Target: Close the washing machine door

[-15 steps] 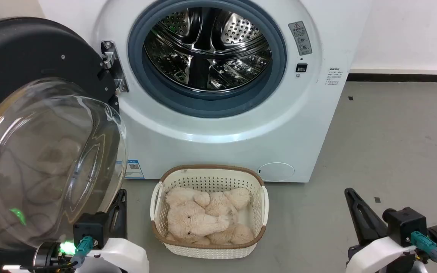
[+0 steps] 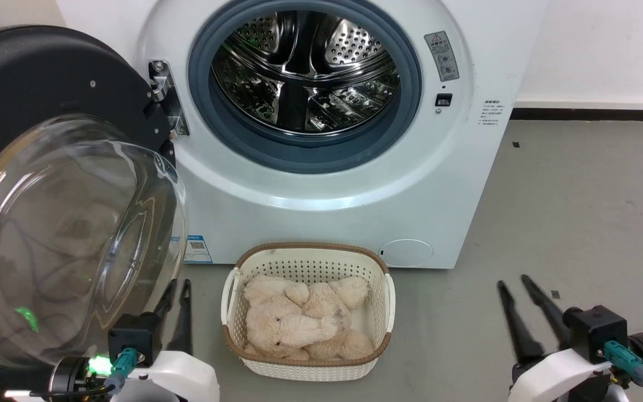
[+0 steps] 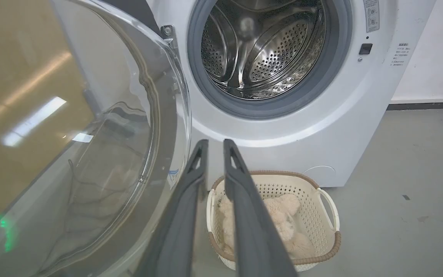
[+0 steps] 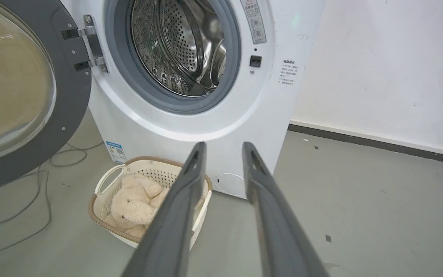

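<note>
The washing machine door (image 2: 65, 212) is hanging wide open, swung out to the left of the washing machine (image 2: 355, 195). Its metal hinge (image 2: 166, 97) is holding it to the white front. The clear glass bowl of the door is bulging out toward the camera, with the black rim around it.

The round hole of the machine is standing open, and the shiny steel drum (image 2: 305, 72) is showing inside the grey rubber ring (image 2: 305, 153).

The left gripper (image 2: 180, 285) is waiting low down, just beside the bottom edge of the glass bowl. I cannot tell if it is touching the glass. Its two dark fingers are sitting a little apart and are holding nothing.

The right gripper (image 2: 513, 281) is hovering over the grey floor (image 2: 578, 212), well apart from the door, off to the right of the machine. Its fingers are spread wider and are holding nothing.

A cream basket (image 2: 310, 248) is sitting on the floor right in front of the machine, between the two grippers. Fluffy plush toys (image 2: 299, 324) are lying inside it.
</note>
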